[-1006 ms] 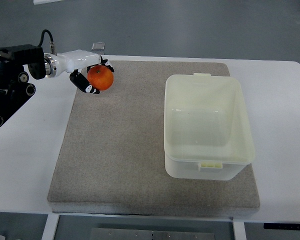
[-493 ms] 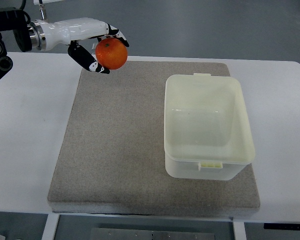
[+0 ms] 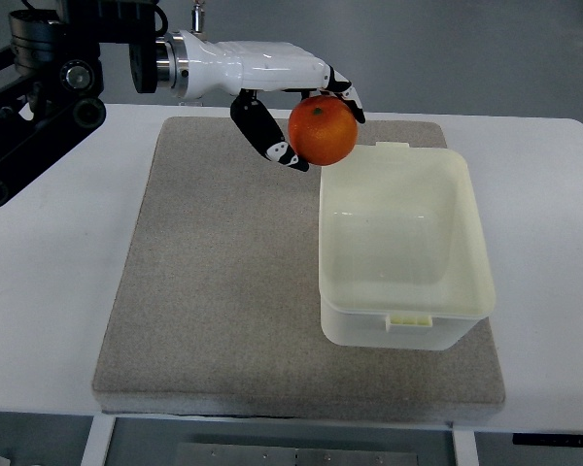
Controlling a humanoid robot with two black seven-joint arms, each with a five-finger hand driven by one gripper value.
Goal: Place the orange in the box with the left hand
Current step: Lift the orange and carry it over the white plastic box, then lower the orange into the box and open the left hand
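Fingers of the left hand are wrapped around the orange, with the thumb curling under its left side and the other digits closing over the top and far side, so the fruit is held at the side of the nearly level hand and is carried rather than resting on anything. That sideways hold looks chosen so the orange can simply drop out once the digits spread, with no need to reach down into the container. The orange sits in the air at the far left corner of the pale plastic box, its image overlapping the rim there, though how high above the rim it is cannot be told from this steep view. The box stands open, with nothing in it, on the right part of the grey felt mat, which covers the white table and probably keeps things from sliding or rolling. No right arm shows. Compared with a second ago, when the hand held the orange low at the mat's far left corner, the arm has lifted it and swung it rightward across the mat's far edge; half a second ago it was only partway along. I judge the carry nearly finished, with a little more travel over the box's interior needed before release.
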